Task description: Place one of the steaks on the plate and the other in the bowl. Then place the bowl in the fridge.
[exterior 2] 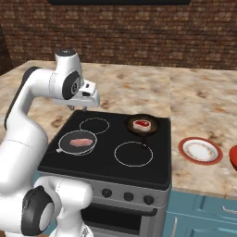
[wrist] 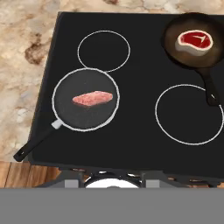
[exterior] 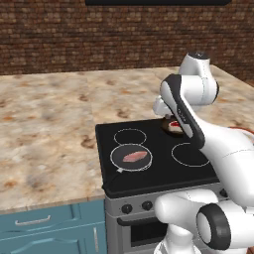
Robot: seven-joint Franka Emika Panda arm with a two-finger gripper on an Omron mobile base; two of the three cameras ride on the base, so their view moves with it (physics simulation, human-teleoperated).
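One steak (wrist: 92,98), pink and oblong, lies in a round grey pan (wrist: 70,118) on the front-left burner. The other steak (wrist: 194,41), redder with a pale edge, lies in a dark skillet (wrist: 175,30) on the back-right burner. The same steaks show in the right base view, one (exterior 2: 81,141) in the grey pan and one (exterior 2: 141,124) in the skillet. The red-rimmed plate (exterior 2: 200,150) sits on the counter right of the stove. A red sliver of the bowl (exterior 2: 234,158) shows at the frame's edge. My gripper (exterior 2: 77,109) hangs open and empty above the stove's front middle. The fridge is out of view.
The black stove top (exterior 2: 139,173) has two bare burners, back left and front right. The skillet's handle (wrist: 210,87) points toward the front right burner, and the grey pan's handle (wrist: 37,142) points to the front-left corner. Marbled counter (exterior: 44,129) lies on both sides, with a brick wall behind.
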